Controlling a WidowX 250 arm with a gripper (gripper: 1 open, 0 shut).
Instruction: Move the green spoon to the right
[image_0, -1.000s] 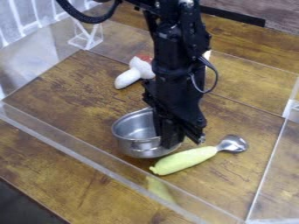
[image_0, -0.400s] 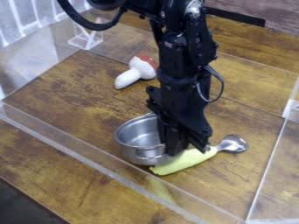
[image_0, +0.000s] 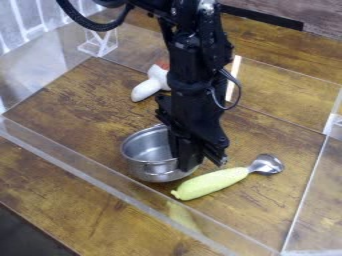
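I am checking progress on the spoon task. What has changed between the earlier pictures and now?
The end effector, shut and empty, dipped onto the spoon's handle and has drawn back toward the pot; it never took hold. The pot slid slightly to the left. The spoon lies about where it was, and the mushroom has not moved.

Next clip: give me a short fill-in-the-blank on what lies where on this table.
The green spoon lies flat on the ____ table.
Its silver bowl points toward the picture's ____.
The metal pot stands to the picture's ____ of the spoon.
The tool points straight ____.

Missing: wooden; right; left; down
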